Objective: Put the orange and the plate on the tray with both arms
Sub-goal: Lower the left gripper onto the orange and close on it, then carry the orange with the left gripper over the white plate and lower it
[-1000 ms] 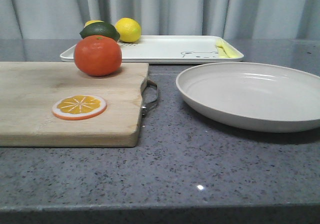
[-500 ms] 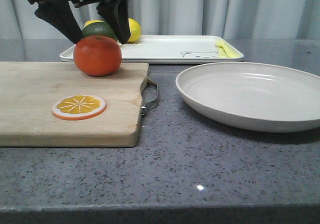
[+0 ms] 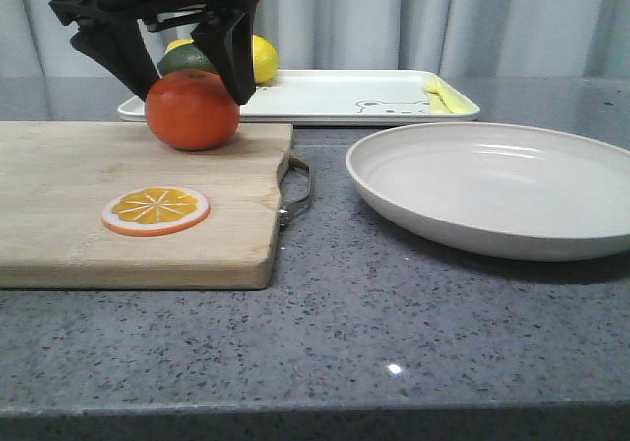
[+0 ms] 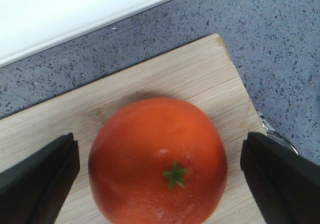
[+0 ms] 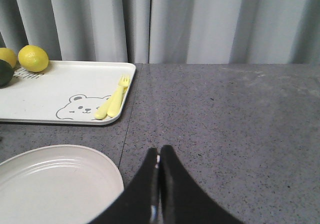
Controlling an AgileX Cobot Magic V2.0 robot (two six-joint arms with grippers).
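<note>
The orange sits on the back right part of the wooden cutting board; in the left wrist view the orange shows its green stem spot. My left gripper is open and has come down over the orange, one finger on each side with gaps to the fruit. The off-white plate lies on the counter at the right, also in the right wrist view. The white tray with the bear drawing lies at the back. My right gripper is shut and empty, beside the plate.
A lemon and a dark green fruit lie at the tray's left end. A yellow fork lies at its right end. An orange slice lies on the board. A metal handle sticks out of the board toward the plate.
My left gripper came into the front view from above and has lowered until its open fingers straddle the orange. The orange, the plate and the tray have not moved.
</note>
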